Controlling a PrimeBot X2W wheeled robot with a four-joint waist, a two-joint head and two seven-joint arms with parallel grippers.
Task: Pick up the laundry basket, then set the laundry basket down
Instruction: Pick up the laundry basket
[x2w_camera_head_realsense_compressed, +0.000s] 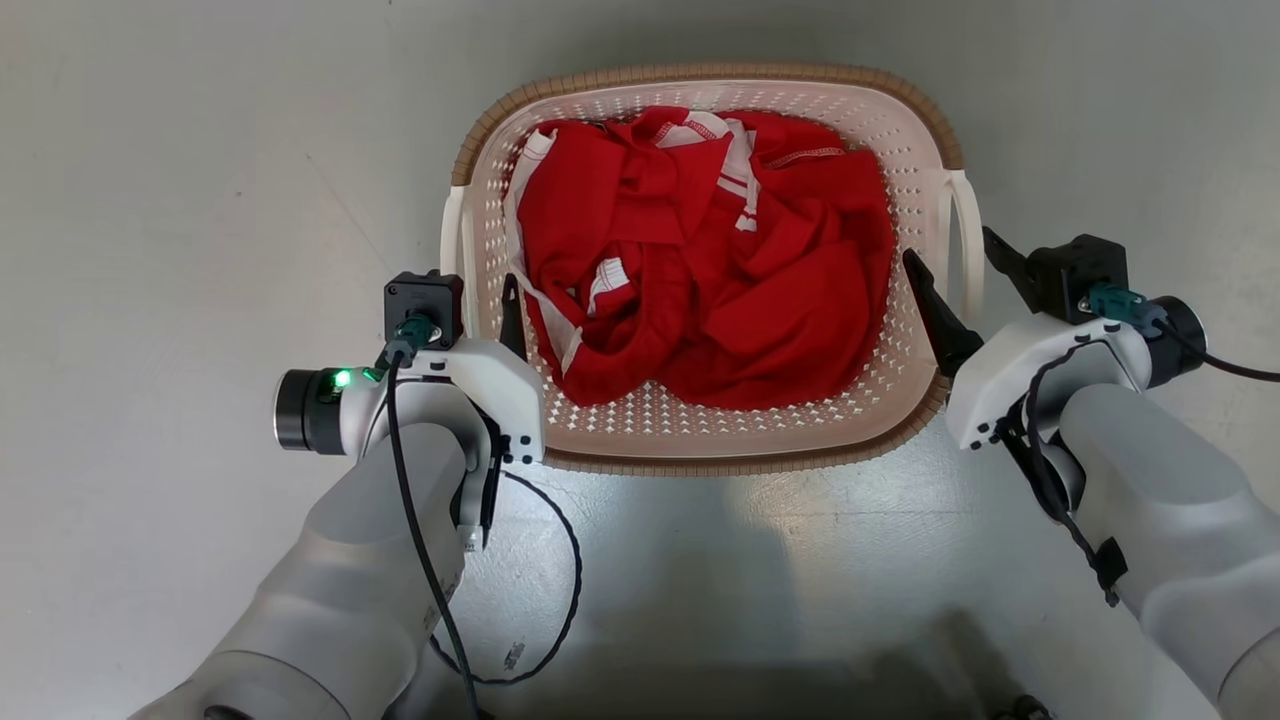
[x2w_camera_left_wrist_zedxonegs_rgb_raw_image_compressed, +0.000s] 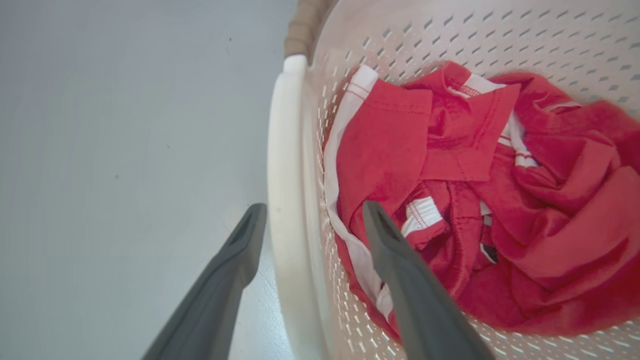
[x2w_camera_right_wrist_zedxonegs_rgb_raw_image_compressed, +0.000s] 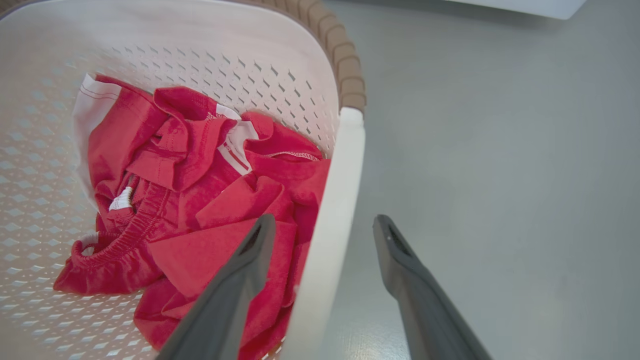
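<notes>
On the grey floor (x2w_camera_head_realsense_compressed: 200, 200), straight ahead of the robot in the head view, sits the laundry basket (x2w_camera_head_realsense_compressed: 700, 74), its long sides running left to right. A heap of red clothes with white trim (x2w_camera_head_realsense_compressed: 720, 280) hides most of its bottom. The near left corner of the brown rim is covered by the robot's pale left wrist. The left end effector (x2w_camera_head_realsense_compressed: 470, 285) is hard to read from above: one dark finger shows just inside the basket wall, while its partner is hidden beneath the black camera block on the wrist. The left wrist view settles it. There the left end effector (x2w_camera_left_wrist_zedxonegs_rgb_raw_image_compressed: 314, 206) has its fingers spread apart, one over the floor and one above the clothes (x2w_camera_left_wrist_zedxonegs_rgb_raw_image_compressed: 500, 200), with the white left handle (x2w_camera_left_wrist_zedxonegs_rgb_raw_image_compressed: 285, 175) running up between them. Whether either finger touches the handle cannot be told. The basket (x2w_camera_left_wrist_zedxonegs_rgb_raw_image_compressed: 500, 40) is cut off at that view's top and right edges. The right end effector (x2w_camera_head_realsense_compressed: 948, 245) is likewise spread, one finger inside the wall and one outside the white right handle (x2w_camera_head_realsense_compressed: 968, 230). In the right wrist view the right end effector (x2w_camera_right_wrist_zedxonegs_rgb_raw_image_compressed: 325, 220) straddles that handle (x2w_camera_right_wrist_zedxonegs_rgb_raw_image_compressed: 340, 200) with clear gaps, clamped on nothing. The basket (x2w_camera_right_wrist_zedxonegs_rgb_raw_image_compressed: 200, 40) runs off to the left there. A pale edge at that view's top right corner is too cropped to identify.
</notes>
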